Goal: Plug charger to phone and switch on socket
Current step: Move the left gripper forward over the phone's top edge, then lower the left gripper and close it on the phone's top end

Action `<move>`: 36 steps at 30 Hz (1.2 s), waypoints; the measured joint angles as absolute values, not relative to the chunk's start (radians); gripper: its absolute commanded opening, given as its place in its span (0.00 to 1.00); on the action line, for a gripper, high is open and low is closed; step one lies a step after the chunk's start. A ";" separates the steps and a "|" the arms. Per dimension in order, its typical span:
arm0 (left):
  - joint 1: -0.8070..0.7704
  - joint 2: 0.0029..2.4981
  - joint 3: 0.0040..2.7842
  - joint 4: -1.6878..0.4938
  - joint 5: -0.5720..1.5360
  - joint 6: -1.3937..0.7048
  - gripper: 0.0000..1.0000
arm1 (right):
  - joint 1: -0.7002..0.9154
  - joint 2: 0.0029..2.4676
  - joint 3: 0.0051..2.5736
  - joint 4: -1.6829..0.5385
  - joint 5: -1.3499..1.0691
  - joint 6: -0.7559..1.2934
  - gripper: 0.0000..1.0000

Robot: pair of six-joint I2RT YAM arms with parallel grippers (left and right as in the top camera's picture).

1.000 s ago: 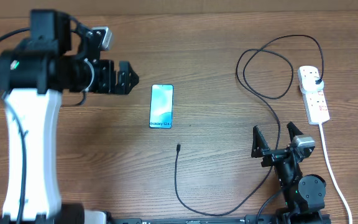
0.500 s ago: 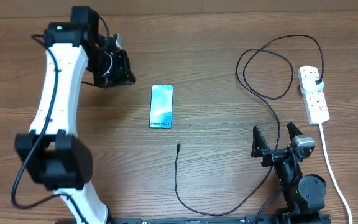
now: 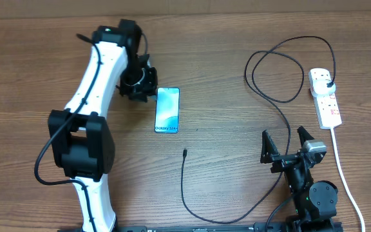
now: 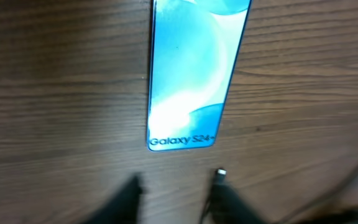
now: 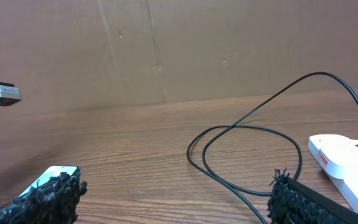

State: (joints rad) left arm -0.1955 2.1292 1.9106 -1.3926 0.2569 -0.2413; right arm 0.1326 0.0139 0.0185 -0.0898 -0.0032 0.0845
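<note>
The phone lies flat mid-table, light blue screen up; the left wrist view shows its screen from above. My left gripper hovers by its upper left corner. Its blurred fingers stand apart with only bare wood between them, so the left gripper is open. The charger's connector tip lies loose below the phone, also seen from the left wrist. Its black cable loops right to a plug in the socket. My right gripper rests open and empty near the front.
The socket's thick white cord runs down the right side past the right arm. In the right wrist view the cable loops lie ahead of the open right gripper, with the socket at right and a cardboard wall behind.
The left arm has swung right from the far left of the table to the phone's upper left corner. The right arm, the phone and the cable have not moved.
</note>
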 measured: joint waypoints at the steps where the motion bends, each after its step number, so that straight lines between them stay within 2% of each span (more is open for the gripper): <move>1: -0.206 2.129 1.911 -1.390 0.239 -0.244 0.70 | 0.133 0.014 0.019 -0.090 -0.003 0.085 1.00; 2: -0.219 2.129 1.911 -1.386 0.215 -0.238 0.81 | 0.133 0.014 0.019 -0.090 -0.003 0.084 1.00; 3: -0.230 2.129 1.911 -1.383 0.195 -0.239 1.00 | 0.133 0.014 0.019 -0.090 -0.003 0.085 1.00; 18: -0.345 2.130 1.848 -1.241 0.077 -0.259 1.00 | 0.133 0.014 0.019 -0.090 -0.003 0.085 1.00; 36: -0.350 2.130 1.717 -1.058 0.046 -0.312 1.00 | 0.133 0.014 0.019 -0.090 -0.003 0.085 1.00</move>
State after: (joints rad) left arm -0.3504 2.1296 1.7172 -1.0584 0.0463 -0.3122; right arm 0.1326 0.0135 0.0185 -0.0898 -0.0032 0.0849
